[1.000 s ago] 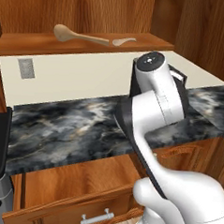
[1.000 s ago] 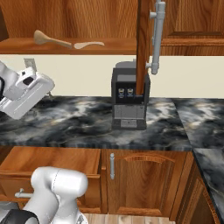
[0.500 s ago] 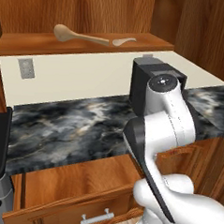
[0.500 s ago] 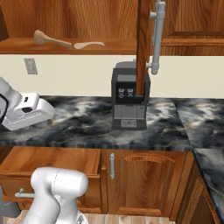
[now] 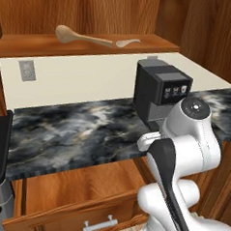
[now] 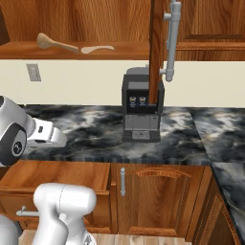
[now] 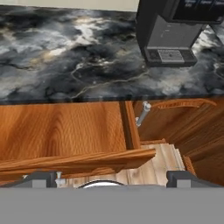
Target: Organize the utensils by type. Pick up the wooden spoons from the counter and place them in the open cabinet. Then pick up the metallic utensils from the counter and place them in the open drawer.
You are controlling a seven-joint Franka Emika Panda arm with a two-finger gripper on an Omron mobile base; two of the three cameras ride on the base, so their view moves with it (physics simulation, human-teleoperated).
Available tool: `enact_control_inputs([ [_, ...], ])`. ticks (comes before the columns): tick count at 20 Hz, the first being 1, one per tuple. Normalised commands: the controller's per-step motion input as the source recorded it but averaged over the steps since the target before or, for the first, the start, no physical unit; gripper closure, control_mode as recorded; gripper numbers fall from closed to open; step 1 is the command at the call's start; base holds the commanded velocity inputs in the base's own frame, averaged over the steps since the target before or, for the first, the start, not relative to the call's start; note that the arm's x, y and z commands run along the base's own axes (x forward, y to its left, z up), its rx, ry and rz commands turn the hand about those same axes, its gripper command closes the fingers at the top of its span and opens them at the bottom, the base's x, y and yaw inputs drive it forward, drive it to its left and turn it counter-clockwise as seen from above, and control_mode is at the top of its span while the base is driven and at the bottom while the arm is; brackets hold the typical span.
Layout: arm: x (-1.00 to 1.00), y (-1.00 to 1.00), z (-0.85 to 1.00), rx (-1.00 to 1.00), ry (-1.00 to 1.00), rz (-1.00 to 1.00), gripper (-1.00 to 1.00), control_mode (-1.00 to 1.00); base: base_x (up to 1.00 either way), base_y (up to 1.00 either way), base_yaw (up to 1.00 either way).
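Note:
Two tan wooden spoons lie on the open cabinet's shelf [image 5: 25,46]: a large one [image 5: 74,35] [image 6: 55,43] and a small one [image 5: 127,41] [image 6: 97,48] to its right. Below runs the black marbled counter [image 5: 77,134] [image 6: 91,129] [image 7: 65,57]. The open drawer [image 7: 61,127] [image 6: 52,174] [image 5: 79,188] juts out under the counter and its plain wooden bottom looks bare. My gripper [image 7: 113,180] hangs over the drawer's front edge, open, with its fingertips [image 7: 41,179] far apart and nothing between them. The metallic utensils are out of view.
A black coffee machine [image 5: 160,93] [image 6: 140,112] [image 7: 175,30] stands on the counter right of the drawer. The open cabinet door [image 6: 155,48] with its long metal handle [image 6: 172,38] hangs above it. A shut lower cabinet door [image 6: 158,201] sits right of the drawer.
The arm has folded downward and swung right, drawing the hand back from above the counter, still higher than the countertop. The spoons on the shelf have not moved. The gripper stayed open.

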Motion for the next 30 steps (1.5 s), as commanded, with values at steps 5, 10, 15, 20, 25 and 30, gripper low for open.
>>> enact_control_inputs([
  [5,0.00,0.01,0.00,0.00,-0.03,0.00,-1.00,-1.00,0.00,0.00,0.00],
  [10,0.00,0.00,0.00,0.00,0.00,0.00,-1.00,-1.00,0.00,0.00,0.00],
  [15,-0.27,-0.01,-0.09,0.00,0.01,-0.01,-1.00,-1.00,0.00,0.00,0.00],
  [20,0.00,0.00,0.00,0.00,0.00,0.00,-1.00,1.00,-0.84,-0.13,-0.06],
  [25,0.00,0.00,0.00,0.00,0.00,0.00,-1.00,1.00,-0.96,-0.13,-0.12],
  [30,0.00,0.00,0.00,0.00,0.00,0.00,-1.00,1.00,-0.67,-0.03,-0.65],
])
